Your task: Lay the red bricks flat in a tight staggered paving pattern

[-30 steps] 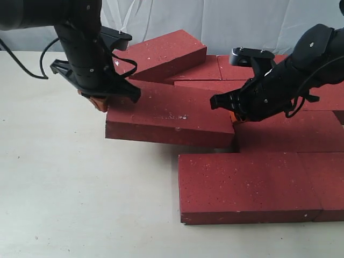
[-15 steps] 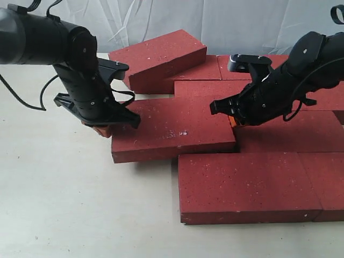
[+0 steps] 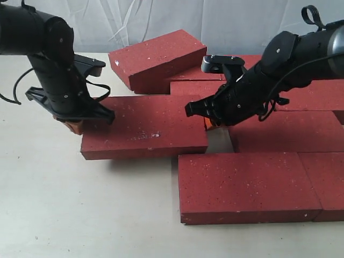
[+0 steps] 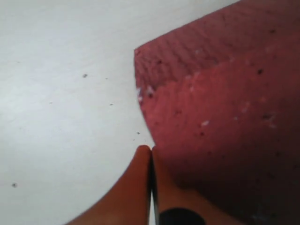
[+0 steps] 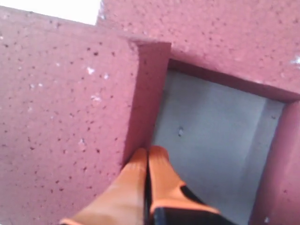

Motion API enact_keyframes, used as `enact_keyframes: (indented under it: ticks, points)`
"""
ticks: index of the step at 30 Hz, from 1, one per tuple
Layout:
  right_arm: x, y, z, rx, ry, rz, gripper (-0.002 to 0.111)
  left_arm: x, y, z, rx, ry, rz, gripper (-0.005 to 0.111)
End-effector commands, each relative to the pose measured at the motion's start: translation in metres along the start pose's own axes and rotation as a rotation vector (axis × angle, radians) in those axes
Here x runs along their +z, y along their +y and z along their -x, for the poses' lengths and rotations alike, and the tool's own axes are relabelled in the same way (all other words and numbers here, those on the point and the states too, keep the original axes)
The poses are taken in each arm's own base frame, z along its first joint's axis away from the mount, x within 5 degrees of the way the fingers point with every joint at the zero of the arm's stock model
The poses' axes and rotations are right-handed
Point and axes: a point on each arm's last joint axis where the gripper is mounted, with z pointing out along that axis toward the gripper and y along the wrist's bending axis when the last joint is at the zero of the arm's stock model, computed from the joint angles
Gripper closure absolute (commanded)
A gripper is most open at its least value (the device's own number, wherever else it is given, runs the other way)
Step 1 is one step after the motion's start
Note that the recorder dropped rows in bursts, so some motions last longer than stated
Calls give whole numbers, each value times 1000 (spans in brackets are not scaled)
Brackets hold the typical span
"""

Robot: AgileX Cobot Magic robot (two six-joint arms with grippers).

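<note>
Red brick [image 3: 144, 126] is held up centre-left of frame, w/ left gripper [image 3: 72, 127] and right gripper [image 3: 208, 123] both pinched shut at its ends (brick held between them). Nudge square, slowly, opening gap [image 3: 217, 141] beside laid bricks [image 3: 247, 185].

Bare counter [image 3: 80, 204] lies open left of and in front of the loose brick [image 3: 145, 129]. The narrow gap [image 3: 219, 141] between its right end and the laid bricks [image 3: 285, 131] holds the closed right pincer [image 3: 208, 123]; a tilted brick [image 3: 158, 56] blocks the back.
</note>
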Motion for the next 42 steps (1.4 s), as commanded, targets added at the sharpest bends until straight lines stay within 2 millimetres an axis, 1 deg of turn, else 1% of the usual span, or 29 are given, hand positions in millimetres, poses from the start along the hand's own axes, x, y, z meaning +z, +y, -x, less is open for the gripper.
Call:
enact_keyframes:
  ticks: [1, 3, 8, 10, 13, 16, 17, 19, 22, 24, 28, 31, 35, 38, 42]
  points:
    - [-6, 41, 13, 24, -39, 131, 109, -29, -9, 3, -44, -125, -106, 107]
    - [-6, 52, 15, 27, -51, 160, 109, -38, 2, 1, -51, -141, -82, 107]
    - [-4, 73, 18, -19, -65, 184, 109, -38, 26, -2, -61, -104, -60, 107]
    - [1, 79, 19, -20, -64, 188, 109, -37, 32, -3, -74, -101, -56, 107]
    - [17, 85, 18, -11, -42, 196, 109, -34, 37, -5, -91, -102, -53, 107]
    - [36, 84, 17, -5, -8, 192, 109, -25, 40, -10, -93, -88, -45, 107]
    - [41, 83, 17, -2, 1, 189, 109, -18, 39, -12, -94, -76, -45, 107]
    - [46, 81, 15, 3, 15, 185, 109, -7, 39, -15, -97, -51, -48, 107]
    - [48, 80, 14, -5, 20, 179, 109, 10, 38, -17, -101, -18, -50, 107]
    - [47, 80, 15, -13, 16, 174, 109, 16, 38, -17, -103, -11, -52, 107]
    - [47, 77, 14, -53, 21, 140, 109, 24, 38, -13, -92, -24, -52, 107]
    - [48, 73, 12, -47, 43, 93, 109, 30, 38, -11, -65, -36, -60, 107]
    - [48, 70, 11, -48, 59, 68, 109, 45, 34, -10, -108, -9, -101, 107]
    - [47, 66, 13, -22, 52, 62, 109, 47, 33, -10, -117, 0, -109, 107]
    - [43, 53, 19, 35, 34, 45, 109, 47, 34, -12, -106, 15, -99, 107]
